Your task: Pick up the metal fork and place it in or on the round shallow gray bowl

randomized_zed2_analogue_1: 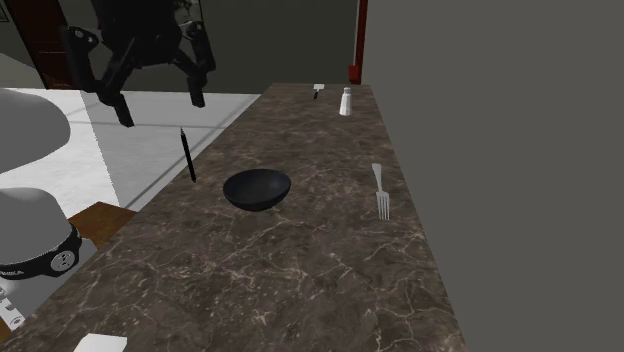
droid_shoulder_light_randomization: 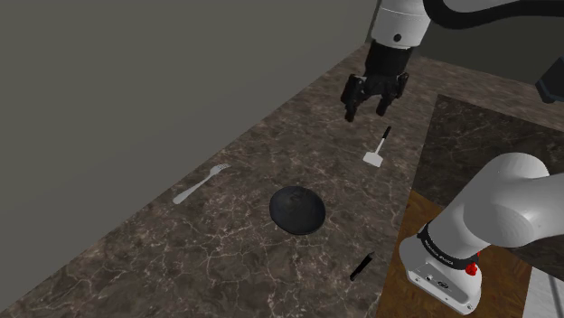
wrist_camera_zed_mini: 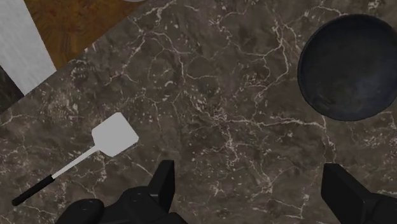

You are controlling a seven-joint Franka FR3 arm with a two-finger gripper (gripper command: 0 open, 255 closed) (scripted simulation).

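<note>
Fork (droid_shoulder_light_randomization: 201, 183): slim, pale silvery, tines at one end, lying flat on the dark marbled tabletop (droid_shoulder_light_randomization: 181, 262). Gripper (droid_shoulder_light_randomization: 366, 110) hangs above the tabletop, fingers spread apart, nothing between them. Fork is well apart from gripper, farther off than the dark round bowl (droid_shoulder_light_randomization: 297, 210). White spatula (droid_shoulder_light_randomization: 375, 152) lies near gripper.
</note>
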